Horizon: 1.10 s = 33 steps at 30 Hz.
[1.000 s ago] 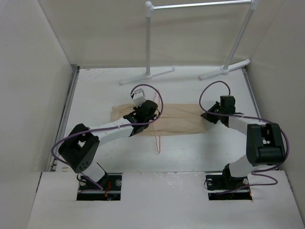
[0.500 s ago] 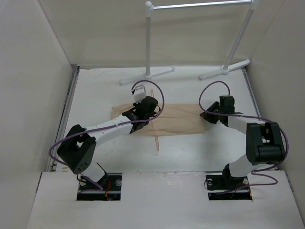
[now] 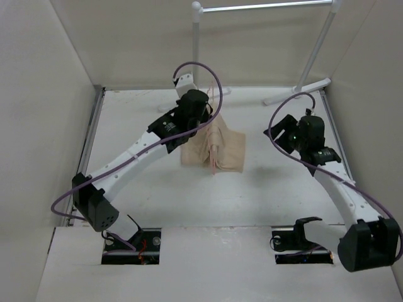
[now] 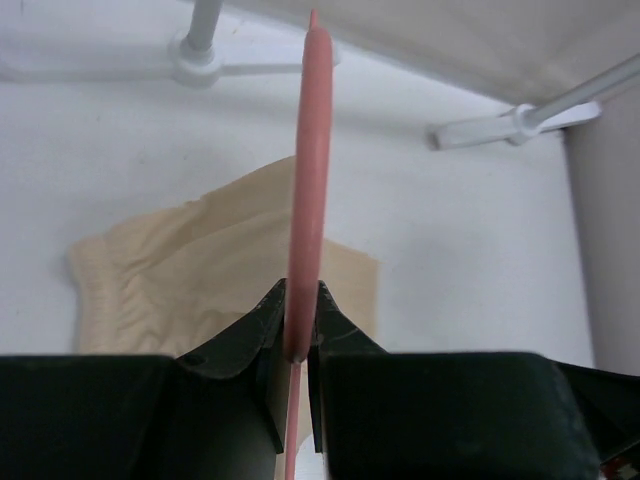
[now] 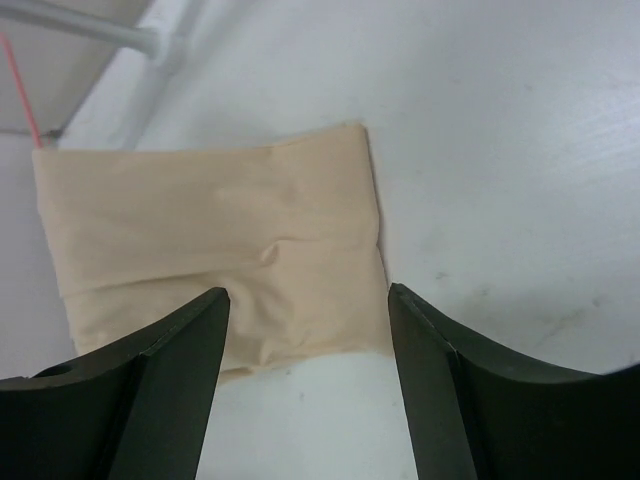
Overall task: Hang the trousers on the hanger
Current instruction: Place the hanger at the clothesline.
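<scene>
One white table [image 3: 138,189] spreads beneath both arms, and past the fingers of each stands a white tube rack [image 3: 196,53], its feet resting at the table's far edge. Next in size come the trousers [image 3: 217,148], a beige cloth bunched and folded, hanging below the left gripper [image 4: 298,322]. In the left wrist view they lie beyond and under the fingertips, mostly to the left of them. Whether the lower hem touches the table cannot be told. The left arm is stretched out long, and its fingers [image 4: 262,325] are pressed narrowly together on the hanger [image 4: 308,160], whose thin pinkish-red wire runs straight up out of the pinch and away from the tips toward the rack foot. In the top view the cloth hangs from that wire just beneath the left fingers. The right gripper [image 5: 308,295] is well apart from the cloth and holds nothing. Its two dark fingers [image 5: 165,375] are spread wide, and the trousers show ahead in the gap between them. A short length of red wire shows far off to the left of the left-hand finger, near a rack tube.
</scene>
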{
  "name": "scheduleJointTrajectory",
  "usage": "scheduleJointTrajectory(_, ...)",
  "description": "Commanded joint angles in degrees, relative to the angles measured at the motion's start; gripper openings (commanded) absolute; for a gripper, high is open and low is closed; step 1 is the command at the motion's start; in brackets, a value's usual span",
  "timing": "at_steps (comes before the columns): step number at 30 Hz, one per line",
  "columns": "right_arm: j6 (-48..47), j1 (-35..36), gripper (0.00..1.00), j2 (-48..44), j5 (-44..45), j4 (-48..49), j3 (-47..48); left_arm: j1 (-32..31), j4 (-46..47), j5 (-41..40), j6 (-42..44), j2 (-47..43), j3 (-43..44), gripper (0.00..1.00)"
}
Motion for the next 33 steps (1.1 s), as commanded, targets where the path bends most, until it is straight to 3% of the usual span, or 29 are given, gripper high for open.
scheduleJointTrajectory(1, -3.7, 3.0, 0.71, -5.4, 0.8, -5.6, 7.2, -0.8, -3.7, 0.5, 4.9, -3.3, 10.8, 0.0)
scheduleJointTrajectory(5, -7.1, 7.5, 0.72, -9.5, -0.3, -9.9, 17.7, -0.9, -8.6, 2.8, 6.6, -0.6, 21.6, 0.0)
scheduleJointTrajectory(10, -10.7, 13.4, 0.76, -8.6, -5.4, -6.6, 28.7, -1.1, -12.2, 6.5, 6.7, 3.8, 31.2, 0.0)
scheduleJointTrajectory(17, -9.3, 22.0, 0.78, 0.3, -11.9, 2.8, 34.7, -1.6, -17.2, 11.2, 6.9, 11.1, 44.0, 0.0)
scheduleJointTrajectory(23, -9.5, 24.6, 0.77, 6.9, -11.5, 4.3, 35.0, -2.5, -17.6, 11.8, 7.2, 12.6, 46.5, 0.0)
scheduleJointTrajectory(27, -8.9, 25.9, 0.71, 8.7, -10.9, 5.4, 32.2, -2.7, -17.4, 11.9, 7.2, 12.5, 46.5, 0.0)
scheduleJointTrajectory(31, -7.5, 27.7, 0.56, 9.1, -10.8, 6.8, 29.8, -2.3, -17.3, 12.3, 7.2, 12.5, 46.3, 0.0)
scheduleJointTrajectory(33, -6.6, 28.5, 0.42, 8.6, -10.8, 8.0, 28.2, -2.0, -17.1, 12.5, 7.2, 12.5, 46.0, 0.0)
